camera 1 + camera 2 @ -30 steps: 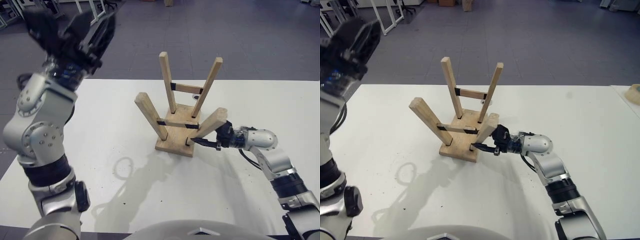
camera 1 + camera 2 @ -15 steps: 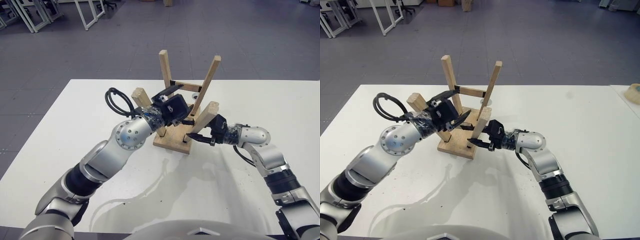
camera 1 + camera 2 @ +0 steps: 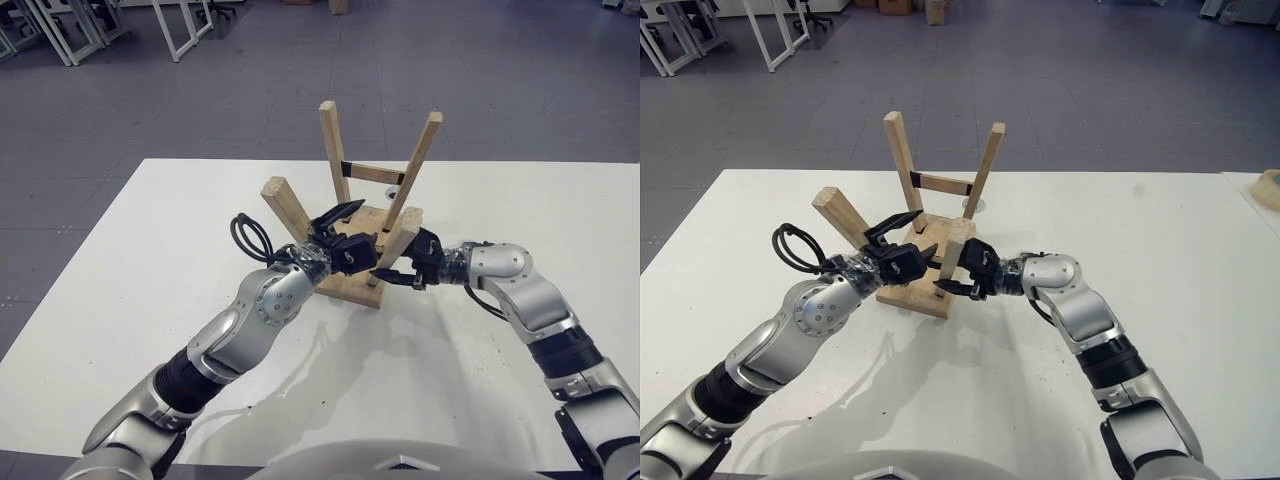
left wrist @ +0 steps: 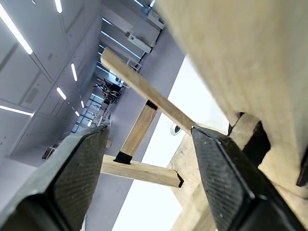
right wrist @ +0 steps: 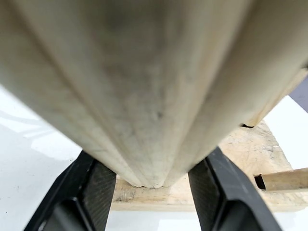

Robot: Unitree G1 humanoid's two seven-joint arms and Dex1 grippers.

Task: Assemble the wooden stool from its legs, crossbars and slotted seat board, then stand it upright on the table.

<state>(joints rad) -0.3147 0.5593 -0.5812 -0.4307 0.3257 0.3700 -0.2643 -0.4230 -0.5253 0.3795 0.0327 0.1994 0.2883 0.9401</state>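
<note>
The wooden stool lies upside down, its seat board flat on the white table. Two rear legs stand upright, joined by a crossbar. The front left leg leans outward. My right gripper is shut on the front right leg near its base, the fingers clamping both sides of the leg. My left gripper hangs open over the board between the front legs, its fingers spread wide, with the rear crossbar visible beyond them.
A beige object sits at the table's far right edge. Grey floor and metal frames lie beyond the far table edge. A black cable loop sticks out from my left forearm beside the front left leg.
My left arm has swung down from high on the left and moved its open gripper in between the front legs. The front right leg, held by my right gripper, now stands steeper.
</note>
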